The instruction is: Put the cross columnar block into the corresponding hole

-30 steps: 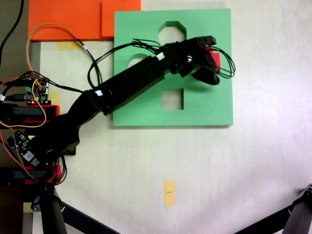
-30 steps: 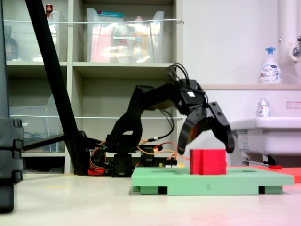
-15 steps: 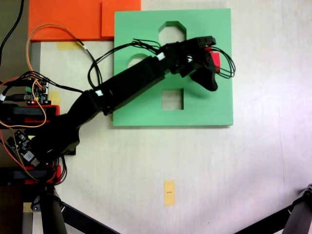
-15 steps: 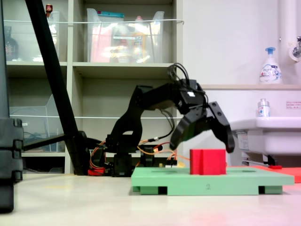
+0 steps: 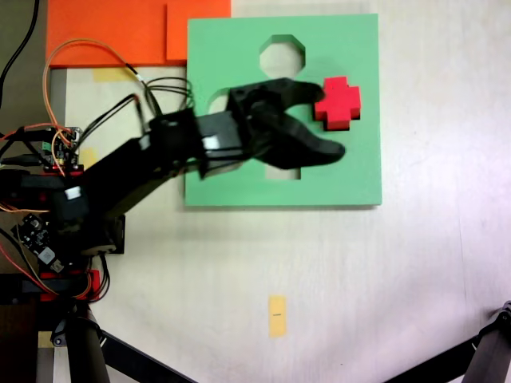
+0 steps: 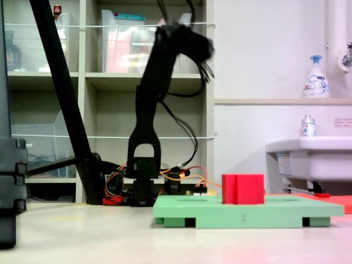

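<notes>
Arm has pulled up and back since a second ago; fingers (image 5: 315, 120) spread wide, holding nothing. Cross columnar block (image 5: 337, 103) stands just beyond the fingertips, seated in the green board (image 5: 351, 171), top proud of the surface. Looks placed, arm retreating.
</notes>
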Robot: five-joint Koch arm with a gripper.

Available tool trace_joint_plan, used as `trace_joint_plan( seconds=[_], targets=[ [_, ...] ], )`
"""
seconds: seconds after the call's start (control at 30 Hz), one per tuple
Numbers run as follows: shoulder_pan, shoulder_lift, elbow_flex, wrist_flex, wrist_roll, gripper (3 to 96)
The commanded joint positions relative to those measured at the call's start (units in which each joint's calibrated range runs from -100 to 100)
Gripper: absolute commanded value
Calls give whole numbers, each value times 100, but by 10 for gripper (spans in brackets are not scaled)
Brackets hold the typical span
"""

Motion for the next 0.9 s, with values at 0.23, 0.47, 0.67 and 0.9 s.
trace_joint_plan(
  seconds=[0.23, 0.47, 0.67, 0.9],
  targets=[
    [-845, -2347, -1859, 168, -2637, 544],
    [-987, -6132, -9237, 4386, -2979, 501],
    [-957, -6635, -13075, 5859, -3004, 514],
    [-806, -6635, -15757, 8623, -3414, 494]
  ],
)
